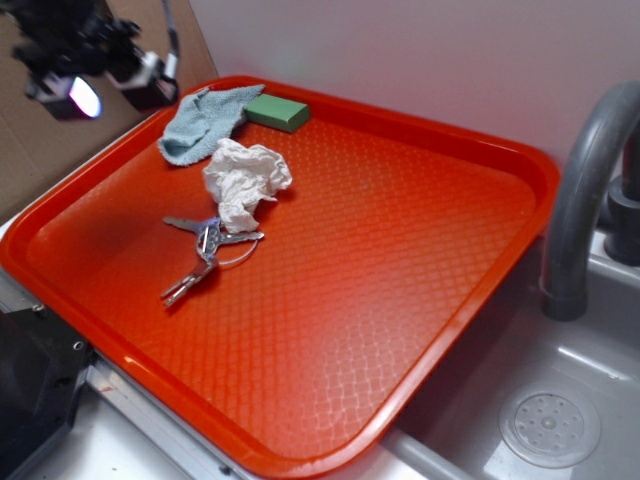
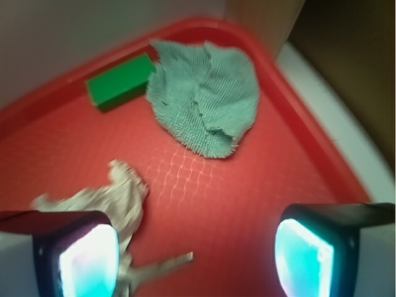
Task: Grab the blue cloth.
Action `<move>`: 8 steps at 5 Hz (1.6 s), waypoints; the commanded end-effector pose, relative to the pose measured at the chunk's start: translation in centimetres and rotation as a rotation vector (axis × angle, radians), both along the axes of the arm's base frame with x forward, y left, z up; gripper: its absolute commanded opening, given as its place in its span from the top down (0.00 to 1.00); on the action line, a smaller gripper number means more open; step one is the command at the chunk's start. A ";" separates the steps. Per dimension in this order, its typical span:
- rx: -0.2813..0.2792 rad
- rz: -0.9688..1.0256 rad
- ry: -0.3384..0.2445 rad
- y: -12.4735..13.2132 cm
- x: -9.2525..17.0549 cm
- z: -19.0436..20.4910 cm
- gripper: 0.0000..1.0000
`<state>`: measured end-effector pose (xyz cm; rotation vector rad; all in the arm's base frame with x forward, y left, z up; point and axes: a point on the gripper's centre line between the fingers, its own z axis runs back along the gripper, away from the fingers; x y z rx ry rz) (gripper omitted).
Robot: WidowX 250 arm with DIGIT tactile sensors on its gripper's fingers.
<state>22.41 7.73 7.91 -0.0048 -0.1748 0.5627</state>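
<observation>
1. A red plastic tray (image 1: 420, 250) with a raised rim fills most of the exterior view. A grey sink (image 1: 560, 400) with a curved faucet (image 1: 585, 190) sits just beside it.
2. The blue cloth (image 1: 203, 122), a small pale blue-grey terry rag, lies crumpled flat in the tray's far corner, close to the rim.
3. A green sponge block (image 1: 277, 111) lies just beside the cloth, touching or nearly touching its edge. The wrist view shows the cloth's edge meeting the block's end.
4. A white crumpled paper wad (image 1: 245, 180) rests just in front of the cloth, toward the tray's middle. A bunch of keys (image 1: 205, 250) lies beside the wad.
5. The gripper (image 1: 105, 80) hangs in the air above the tray's far left edge, near the cloth but clear of it. In the wrist view its two fingers (image 2: 306, 257) stand wide apart at the bottom corners, with tray, part of the paper wad and the keys showing between them and nothing held.
6. Judged from this, the task is at an early stage: the cloth is untouched and flat on the tray. What is left is to bring the gripper over the cloth, lower it, close on the fabric and lift, avoiding the sponge and the paper.
</observation>
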 end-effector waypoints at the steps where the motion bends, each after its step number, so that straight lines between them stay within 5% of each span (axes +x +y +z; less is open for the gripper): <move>1: 0.043 0.062 0.025 2.2 0.8 0.1 0.00; 3: 0.043 0.062 0.025 2.2 0.8 0.1 0.00; 4: 0.105 -0.004 -0.040 3.6 3.3 -2.3 0.00; 5: 0.099 -0.091 -0.104 3.8 3.9 -2.5 0.00; 6: 0.090 -0.060 -0.071 4.8 4.7 -3.7 0.00; 7: 0.096 0.018 -0.016 6.0 5.2 -4.9 1.00; 8: 0.101 0.038 -0.004 6.7 5.4 -5.2 1.00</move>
